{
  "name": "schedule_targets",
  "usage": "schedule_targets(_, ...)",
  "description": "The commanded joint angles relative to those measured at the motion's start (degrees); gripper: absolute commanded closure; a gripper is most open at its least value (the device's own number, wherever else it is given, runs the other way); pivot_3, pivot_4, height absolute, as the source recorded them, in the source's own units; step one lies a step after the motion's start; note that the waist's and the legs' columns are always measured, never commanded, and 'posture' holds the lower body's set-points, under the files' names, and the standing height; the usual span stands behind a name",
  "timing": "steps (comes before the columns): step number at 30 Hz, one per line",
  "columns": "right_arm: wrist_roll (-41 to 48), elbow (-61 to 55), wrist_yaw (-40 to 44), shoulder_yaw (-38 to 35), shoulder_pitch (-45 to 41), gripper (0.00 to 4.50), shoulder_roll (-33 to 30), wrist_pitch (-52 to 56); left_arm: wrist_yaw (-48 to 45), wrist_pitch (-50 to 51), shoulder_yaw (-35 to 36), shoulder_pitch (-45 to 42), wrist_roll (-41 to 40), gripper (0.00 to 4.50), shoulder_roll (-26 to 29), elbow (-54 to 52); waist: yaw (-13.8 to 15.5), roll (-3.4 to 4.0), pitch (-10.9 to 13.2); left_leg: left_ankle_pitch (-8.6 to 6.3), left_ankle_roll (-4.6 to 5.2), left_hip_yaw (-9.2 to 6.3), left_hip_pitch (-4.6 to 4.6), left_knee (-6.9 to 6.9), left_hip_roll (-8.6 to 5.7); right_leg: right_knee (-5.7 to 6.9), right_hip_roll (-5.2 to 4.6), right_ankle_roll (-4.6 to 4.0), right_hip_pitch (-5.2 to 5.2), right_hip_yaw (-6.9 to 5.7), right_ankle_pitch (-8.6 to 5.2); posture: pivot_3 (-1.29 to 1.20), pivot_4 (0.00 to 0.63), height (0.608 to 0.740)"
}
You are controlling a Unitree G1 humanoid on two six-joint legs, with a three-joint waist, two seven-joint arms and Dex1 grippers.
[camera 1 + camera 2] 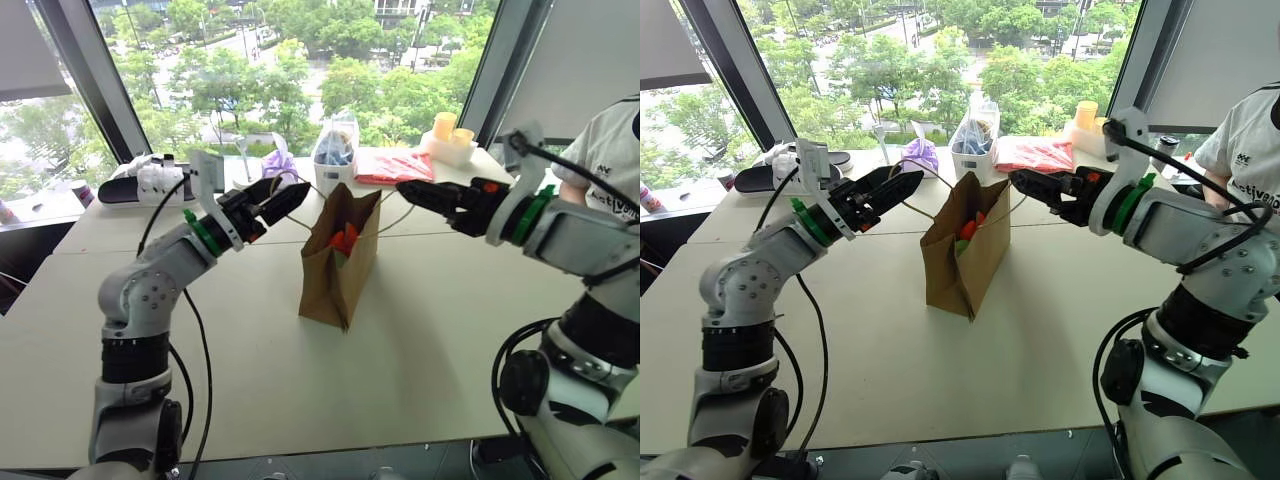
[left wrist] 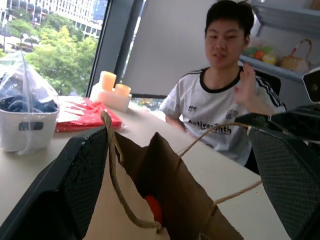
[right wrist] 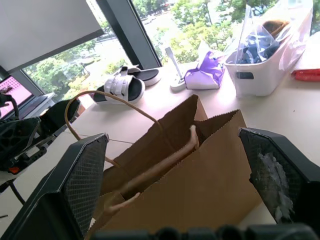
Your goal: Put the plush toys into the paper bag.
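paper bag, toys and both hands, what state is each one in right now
paper bag: upright on the table, mouth open, cord handles loose
orange plush toy: inside the bag, showing at the mouth
green plush toy: inside the bag, below the orange one
left hand: open, empty, beside the bag
right hand: open, empty, beside the bag
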Motion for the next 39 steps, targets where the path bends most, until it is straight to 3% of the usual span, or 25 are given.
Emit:
schedule_targets(1,-1.27,0.95,1.13,-3.14,2.9,0.01,-4.59,-2.64,-3.77,-0.19,-0.16,3.65,1.27,0.04,5.72,-6.21,0.0,-0.01,0.0,-0.01,0.02,0.05,0.01,-0.03,0.0,-0.02,0.0,0.0,0.01,0.0,0.0,0.0,0.15,0.74)
schedule_targets(7,-1.76,1.43,2.56,-5.37,14.95,0.01,-3.3,-8.0,-4.76,-1.99,1.38,10.85,1.26,0.04,7.6,-8.78,0.18,-0.01,0.0,-0.01,0.03,0.16,0.06,0.0,0.18,-0.06,0.01,-0.01,0.11,0.01,0.0,0.0,0.15,0.74)
schedule_targets(11,-4.26,-1.55,4.67,1.21,22.96,0.01,-2.44,-16.12,-6.49,-5.34,-2.12,14.13,4.79,0.04,6.93,-8.64,0.14,0.0,0.0,-0.02,0.03,0.18,0.06,0.04,0.2,-0.07,0.01,-0.01,0.13,0.01,0.0,0.0,0.15,0.74)
schedule_targets(16,-7.6,-2.77,6.63,8.91,27.11,0.01,-2.09,-24.04,-7.88,-9.36,-7.15,17.37,9.37,0.04,5.44,-9.07,0.11,0.0,0.0,-0.02,0.02,0.22,0.11,0.02,0.21,-0.07,0.02,-0.02,0.14,0.02,0.0,0.0,0.15,0.74)
schedule_targets(20,-12.45,-2.02,9.24,19.17,27.42,1.26,-1.57,-31.13,-7.74,-15.91,-16.45,17.57,17.95,0.0,0.67,-6.98,0.17,0.0,0.0,-0.01,0.02,0.24,0.12,0.03,0.22,-0.07,0.02,-0.03,0.15,0.03,0.01,0.0,0.15,0.74)
schedule_targets(26,-15.74,1.54,11.06,26.73,23.9,4.37,1.16,-37.05,-8.13,-16.82,-20.47,16.86,20.19,0.0,-3.27,-7.82,0.08,-0.01,0.01,-0.01,0.02,0.2,0.11,0.04,0.22,-0.11,0.02,-0.04,0.17,0.03,0.01,0.0,0.15,0.74)
schedule_targets(39,-17.35,2.18,11.98,32.73,20.84,4.44,5.77,-37.44,0.85,-18.58,-23.11,14.58,31.06,0.0,-9.95,-3.27,0.24,-0.01,0.01,-0.01,0.02,0.03,0.13,0.03,0.21,-0.1,0.05,-0.05,0.17,0.02,0.02,0.0,0.15,0.74)
